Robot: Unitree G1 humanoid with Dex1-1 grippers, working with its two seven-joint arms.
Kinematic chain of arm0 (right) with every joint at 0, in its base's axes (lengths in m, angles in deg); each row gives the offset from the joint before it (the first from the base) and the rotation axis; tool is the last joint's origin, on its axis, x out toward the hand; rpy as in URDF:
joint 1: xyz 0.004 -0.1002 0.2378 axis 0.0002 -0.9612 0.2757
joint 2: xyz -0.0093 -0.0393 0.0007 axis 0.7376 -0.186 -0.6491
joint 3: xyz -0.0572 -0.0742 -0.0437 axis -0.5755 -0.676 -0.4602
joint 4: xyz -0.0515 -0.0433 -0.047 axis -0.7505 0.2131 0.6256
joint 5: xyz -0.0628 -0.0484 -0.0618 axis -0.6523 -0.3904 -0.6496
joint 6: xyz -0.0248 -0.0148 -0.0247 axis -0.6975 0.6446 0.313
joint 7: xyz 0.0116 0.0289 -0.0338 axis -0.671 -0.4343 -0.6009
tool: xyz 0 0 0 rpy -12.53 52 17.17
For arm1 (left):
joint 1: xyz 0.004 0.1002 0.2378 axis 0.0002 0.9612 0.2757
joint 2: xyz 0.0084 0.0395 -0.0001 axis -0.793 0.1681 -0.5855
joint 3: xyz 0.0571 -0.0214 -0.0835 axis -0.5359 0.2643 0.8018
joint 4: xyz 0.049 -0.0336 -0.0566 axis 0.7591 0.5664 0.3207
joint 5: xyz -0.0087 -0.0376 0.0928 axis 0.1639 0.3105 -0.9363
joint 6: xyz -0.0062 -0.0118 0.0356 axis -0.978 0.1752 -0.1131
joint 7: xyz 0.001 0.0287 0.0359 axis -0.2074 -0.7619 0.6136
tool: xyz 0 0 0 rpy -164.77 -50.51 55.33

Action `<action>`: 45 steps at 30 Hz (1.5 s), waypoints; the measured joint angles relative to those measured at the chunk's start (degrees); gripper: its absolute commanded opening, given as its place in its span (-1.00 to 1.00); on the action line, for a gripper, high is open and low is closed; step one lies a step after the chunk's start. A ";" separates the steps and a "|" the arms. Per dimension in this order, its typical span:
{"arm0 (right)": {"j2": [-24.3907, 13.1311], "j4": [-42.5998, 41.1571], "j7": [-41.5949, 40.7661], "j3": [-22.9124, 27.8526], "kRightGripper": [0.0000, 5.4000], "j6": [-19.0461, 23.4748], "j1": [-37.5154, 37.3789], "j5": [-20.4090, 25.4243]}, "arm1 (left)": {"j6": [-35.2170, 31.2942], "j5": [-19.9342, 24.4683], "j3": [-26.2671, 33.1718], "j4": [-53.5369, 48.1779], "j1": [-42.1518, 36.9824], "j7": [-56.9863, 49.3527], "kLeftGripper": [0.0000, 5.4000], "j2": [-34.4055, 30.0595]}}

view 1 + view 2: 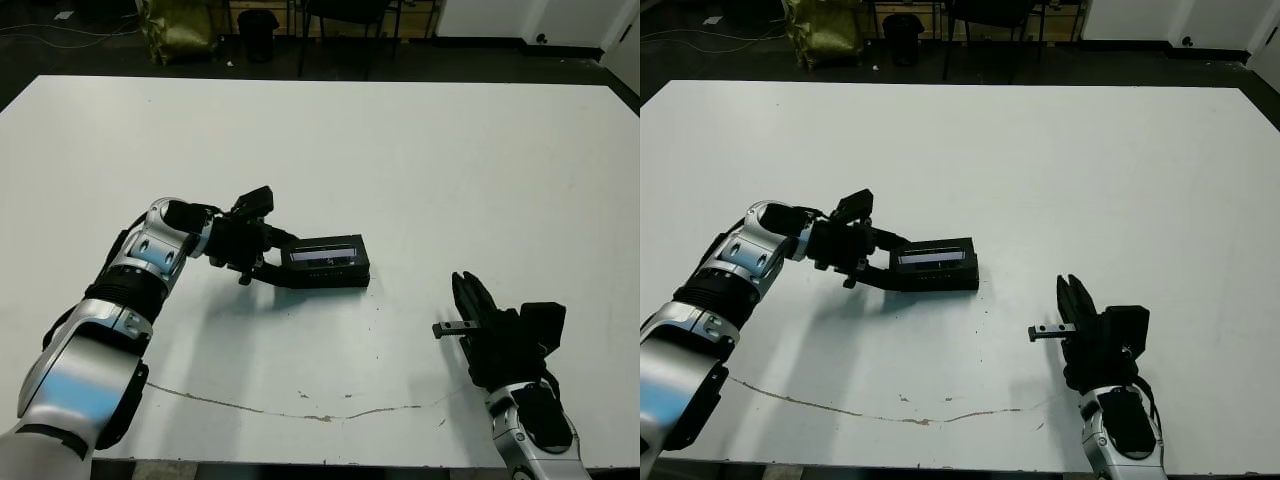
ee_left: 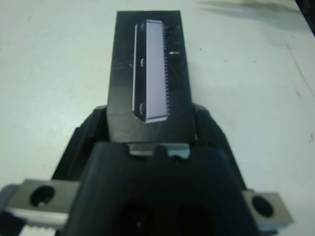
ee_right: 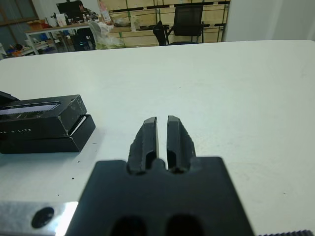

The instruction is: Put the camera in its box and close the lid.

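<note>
The lid, w/ its pale silvery stripe facing up, is sitting on top of the box near table centre. In the right wrist view it's lying a bit askew: at the near end the lid is riding slightly high and offset over the box, a thin gap showing, so it's prob. not fully seated. The camera isn't showing anywhere; presumably inside, can't confirm.

The left gripper is reaching in from the robot's left and is gripping the stack's left end, fingers straddling the lid across its short width, per the left wrist view. The stack's long axis is running left-right, in line w/ that gripper's reach, so the free end is pointing toward the robot's right.

The right gripper is sitting well apart, near the front right of the table, fingers nearly together w/ only a slit between them, holding nothing. The stack is lying to its left and slightly farther out.

Left arm is clearly nearer; pressing the lid down flush looks like the remaining step.
</note>
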 measured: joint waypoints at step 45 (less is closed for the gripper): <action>0.05 -0.37 0.56 -0.25 -1.00 0.61 -0.10 -0.62 | 3.55 -3.82 -0.40 5.84 -2.71 0.08 -0.07 3.46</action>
